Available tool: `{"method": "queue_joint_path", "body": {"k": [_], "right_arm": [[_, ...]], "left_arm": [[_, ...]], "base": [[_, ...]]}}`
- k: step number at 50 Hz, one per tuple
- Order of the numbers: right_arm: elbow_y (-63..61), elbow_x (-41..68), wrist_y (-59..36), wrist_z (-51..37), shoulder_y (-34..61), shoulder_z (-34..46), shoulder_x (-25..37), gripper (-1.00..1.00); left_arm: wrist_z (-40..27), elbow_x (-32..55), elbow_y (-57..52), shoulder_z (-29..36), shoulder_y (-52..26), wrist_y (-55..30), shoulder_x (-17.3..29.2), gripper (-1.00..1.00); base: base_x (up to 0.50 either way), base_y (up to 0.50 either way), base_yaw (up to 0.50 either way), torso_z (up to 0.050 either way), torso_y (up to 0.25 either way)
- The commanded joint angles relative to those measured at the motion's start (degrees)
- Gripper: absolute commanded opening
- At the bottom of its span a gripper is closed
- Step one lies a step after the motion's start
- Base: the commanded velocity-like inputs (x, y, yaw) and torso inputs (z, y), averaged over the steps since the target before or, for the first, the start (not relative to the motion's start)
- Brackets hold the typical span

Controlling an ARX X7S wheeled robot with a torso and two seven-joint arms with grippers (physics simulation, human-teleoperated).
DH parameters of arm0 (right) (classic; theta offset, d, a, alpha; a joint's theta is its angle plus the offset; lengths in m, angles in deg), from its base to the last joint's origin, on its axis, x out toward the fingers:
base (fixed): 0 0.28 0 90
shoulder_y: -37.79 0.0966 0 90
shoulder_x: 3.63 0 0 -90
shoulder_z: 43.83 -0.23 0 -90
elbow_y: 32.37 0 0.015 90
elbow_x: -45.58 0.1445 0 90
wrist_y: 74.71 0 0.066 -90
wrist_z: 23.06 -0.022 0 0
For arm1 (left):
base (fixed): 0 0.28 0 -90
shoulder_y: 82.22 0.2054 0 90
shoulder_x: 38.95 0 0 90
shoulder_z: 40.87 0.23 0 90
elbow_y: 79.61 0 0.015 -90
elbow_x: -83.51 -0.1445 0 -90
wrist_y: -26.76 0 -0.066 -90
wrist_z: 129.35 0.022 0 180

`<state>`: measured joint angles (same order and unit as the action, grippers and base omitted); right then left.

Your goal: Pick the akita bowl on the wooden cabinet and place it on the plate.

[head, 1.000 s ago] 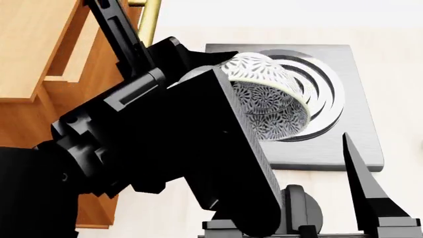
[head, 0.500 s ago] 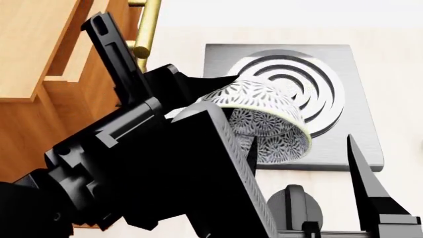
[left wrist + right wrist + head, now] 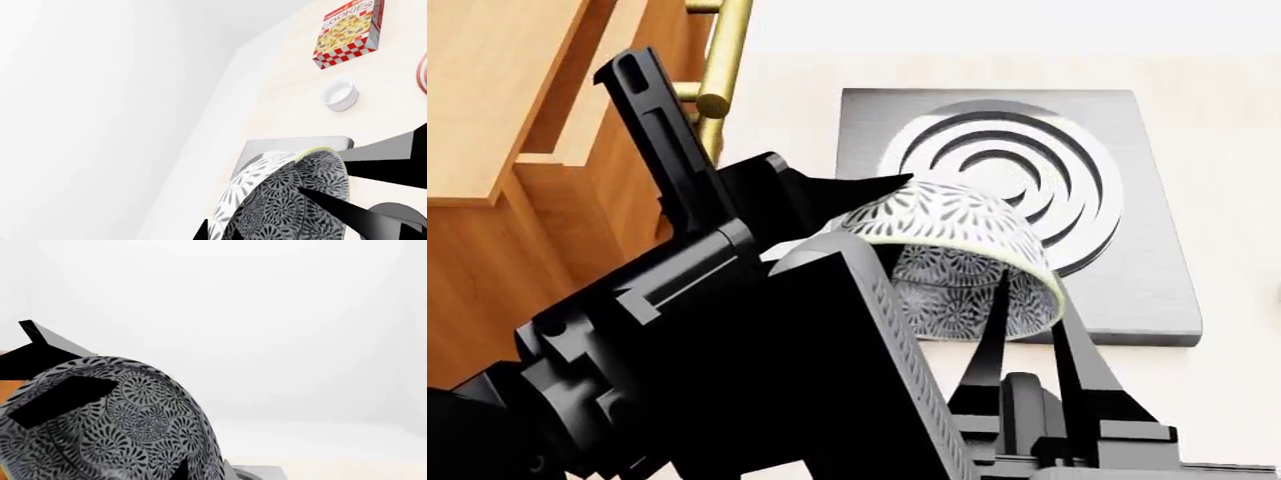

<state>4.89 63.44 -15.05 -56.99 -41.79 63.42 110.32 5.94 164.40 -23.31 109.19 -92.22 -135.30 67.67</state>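
Note:
The akita bowl [image 3: 948,225], white outside with a dark fern pattern inside, hangs tilted on its side above a grey ringed slab [image 3: 1148,290]. My left gripper [image 3: 217,232] is shut on its wall, one finger on each side. In the head view my right gripper [image 3: 1030,300] reaches up from below with its fingers closed over the bowl's lower rim, one inside and one outside. The lower left of the right wrist view is filled by the bowl [image 3: 133,420], with one fingertip [image 3: 180,471] against it. The wooden cabinet [image 3: 507,100] stands at the left. Only an edge of the plate [image 3: 425,75] shows.
A brass bar handle [image 3: 727,50] juts from the cabinet beside my left arm. On the pale counter beyond the slab lie a cookies box [image 3: 348,32] and a small white ramekin [image 3: 340,95]. A white wall bounds the counter.
My left arm has lowered the bowl toward me over the slab. The right gripper's fingers, wide apart before, have come together around the bowl's rim.

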Motion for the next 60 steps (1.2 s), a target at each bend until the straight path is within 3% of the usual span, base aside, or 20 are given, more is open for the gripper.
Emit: {"method": "queue_joint_path", "body": {"k": [1, 16, 17, 22, 27, 40, 60], "right_arm": [[0.9, 2.5, -4.8, -3.1, 1.0, -5.3, -1.4, -1.0], [-2.1, 2.7, -3.1, -5.2, -0.8, -7.1, -1.2, -1.0], [-2.3, 3.0, -2.8, -5.2, -1.0, -7.3, -1.2, -1.0], [-2.8, 3.0, -3.3, -5.9, -0.7, -6.7, -1.1, -1.0], [-2.9, 3.4, -3.4, -6.1, -0.6, -6.6, -0.8, -1.0], [-2.2, 4.1, -2.3, -7.1, -1.0, -7.2, -0.4, -1.0], [-3.5, 7.5, -1.8, -10.1, -3.8, -15.4, 1.1, -1.0]], "left_arm": [[-1.5, -1.0, 0.0, 0.1, -0.1, -0.1, 0.9, -1.0], [-3.3, -1.7, 0.4, 0.5, 0.0, 0.4, 0.3, -1.0], [-3.6, -2.8, 0.3, 0.8, 0.5, 0.8, 0.4, 1.0], [-0.9, -3.2, 1.2, 1.1, 0.5, 1.5, 0.6, 1.0], [-1.8, -4.8, -0.3, 4.0, -1.3, -1.0, -0.3, 1.0], [-1.9, -4.1, -0.2, 3.5, -0.3, 0.4, 0.4, 1.0], [-2.4, -3.2, 0.1, 3.0, -0.2, 1.4, 0.8, 1.0]], "base": [[0.0, 0.0, 0.0, 0.0, 0.0], [0.0, 0.0, 0.0, 0.0, 0.001], [0.0, 0.0, 0.0, 0.0, 0.0], [0.0, 0.0, 0.0, 0.0, 0.0], [0.0, 0.0, 0.0, 0.0, 0.0], [0.0, 0.0, 0.0, 0.0, 0.0], [0.0, 0.0, 0.0, 0.001, 0.001]]}}
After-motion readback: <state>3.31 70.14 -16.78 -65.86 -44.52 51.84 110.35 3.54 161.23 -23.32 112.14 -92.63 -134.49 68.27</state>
